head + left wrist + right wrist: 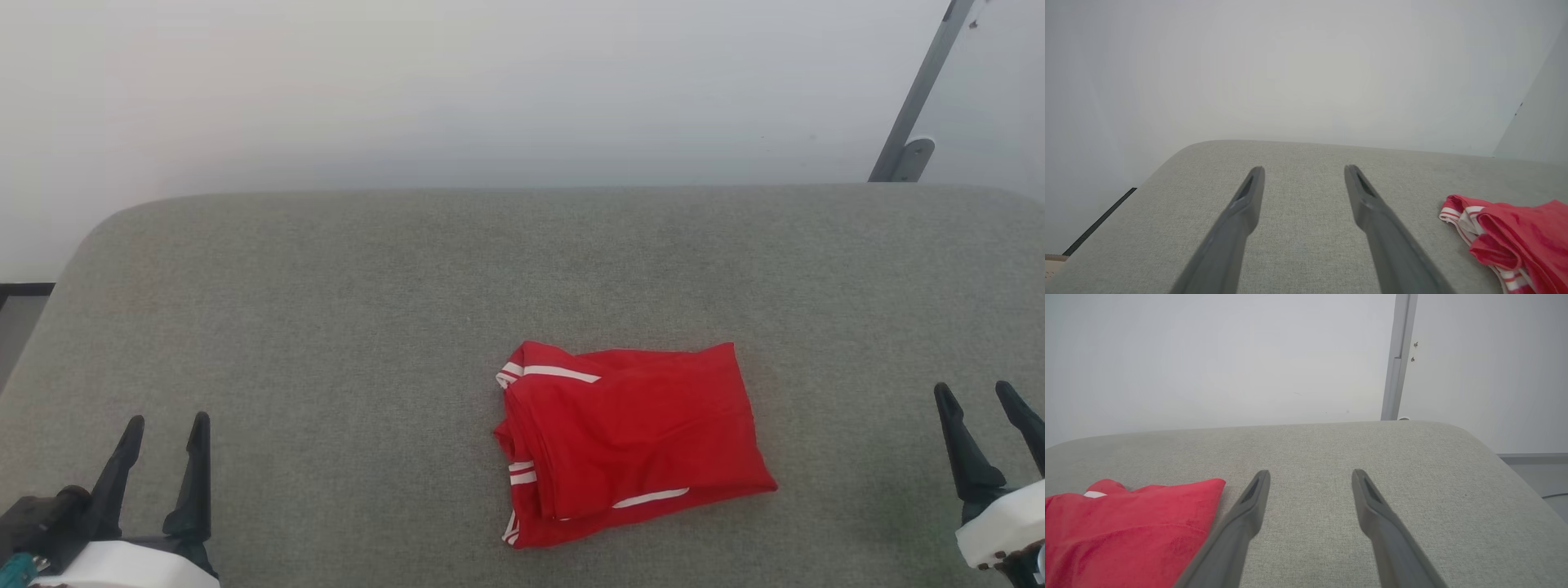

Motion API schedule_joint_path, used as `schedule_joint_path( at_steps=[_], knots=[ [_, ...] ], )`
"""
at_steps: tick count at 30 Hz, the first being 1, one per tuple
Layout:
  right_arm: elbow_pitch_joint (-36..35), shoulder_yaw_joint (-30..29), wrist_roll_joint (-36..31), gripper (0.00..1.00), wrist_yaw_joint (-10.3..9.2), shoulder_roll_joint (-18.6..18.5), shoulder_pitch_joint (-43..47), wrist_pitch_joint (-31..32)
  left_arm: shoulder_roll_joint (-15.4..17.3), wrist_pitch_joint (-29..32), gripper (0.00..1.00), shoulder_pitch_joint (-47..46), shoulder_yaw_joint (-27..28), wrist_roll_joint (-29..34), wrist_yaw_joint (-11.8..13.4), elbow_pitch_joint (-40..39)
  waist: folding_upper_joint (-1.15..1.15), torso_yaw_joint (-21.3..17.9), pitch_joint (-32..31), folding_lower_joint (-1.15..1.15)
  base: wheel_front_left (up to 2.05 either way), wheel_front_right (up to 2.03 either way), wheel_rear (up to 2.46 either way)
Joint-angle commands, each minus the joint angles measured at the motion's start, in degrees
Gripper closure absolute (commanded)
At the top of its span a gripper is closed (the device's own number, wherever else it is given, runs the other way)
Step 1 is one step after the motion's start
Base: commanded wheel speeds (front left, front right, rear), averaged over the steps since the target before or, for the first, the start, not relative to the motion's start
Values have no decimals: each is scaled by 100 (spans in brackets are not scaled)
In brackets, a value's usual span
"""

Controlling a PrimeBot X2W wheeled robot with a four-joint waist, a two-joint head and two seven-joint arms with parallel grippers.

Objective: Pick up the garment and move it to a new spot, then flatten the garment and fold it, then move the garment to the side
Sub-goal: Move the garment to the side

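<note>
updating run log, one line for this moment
garment: loosely folded on grey table | left gripper: open, empty | right gripper: open, empty

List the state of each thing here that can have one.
garment: folded into a rough, slightly wrinkled rectangle, lying on the table, held by neither gripper.
left gripper: open, holding nothing, above the table's near left part, apart from the garment.
right gripper: open, holding nothing, above the near right part, apart from the garment.
</note>
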Motion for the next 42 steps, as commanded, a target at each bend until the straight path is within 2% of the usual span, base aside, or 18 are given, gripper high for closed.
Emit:
schedule_joint_path(
  at_steps=[1,11,20,26,34,42],
  knots=[
    [8,10,33,0,1,-3,16,-34,-9,-23,0,-23,7,-40,-12,9,-1,6,0,0,0,0,0],
    [-46,260,160,0,1,28,-63,243,-31,-23,0,-62,-85,-67,-12,-1,-1,198,5,0,0,0,0],
    [0,829,452,0,1,-46,-474,1119,-100,-23,0,-124,-189,-123,-11,20,-1,655,126,0,0,0,0],
    [206,1063,715,0,2,-206,-839,2118,-180,-23,0,-220,-303,-120,-10,46,-1,983,343,0,0,0,0],
    [497,1191,891,0,1,-393,-1309,3988,-322,-23,0,-407,-441,-97,-10,80,-1,1327,714,0,0,0,0],
    [603,1251,844,0,2,-344,-1573,5792,-472,-23,0,-625,-578,-103,-10,142,-1,1544,1074,0,0,0,0]
  ],
)
